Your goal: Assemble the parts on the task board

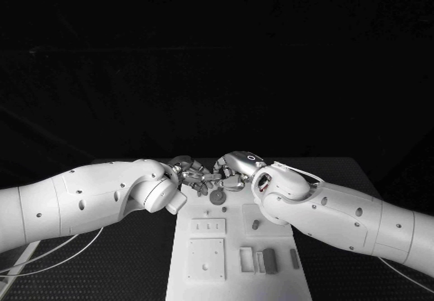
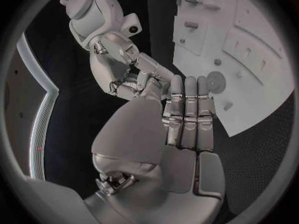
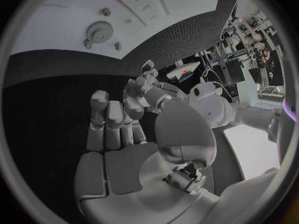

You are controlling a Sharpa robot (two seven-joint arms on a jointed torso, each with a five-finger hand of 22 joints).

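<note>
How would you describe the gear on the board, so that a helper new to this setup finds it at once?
Start at the white task board in the middle of the black table and go to its far end, where both hands meet. The gear lies flat there, just before the fingers: a round, toothed grey disc, unlike the rectangular pieces nearer the robot.

White task board (image 1: 237,263) lies flat mid-table, long side running away from the robot. A round grey gear (image 1: 217,196) sits flat near its far end; the small slots nearer the robot are empty.
</note>
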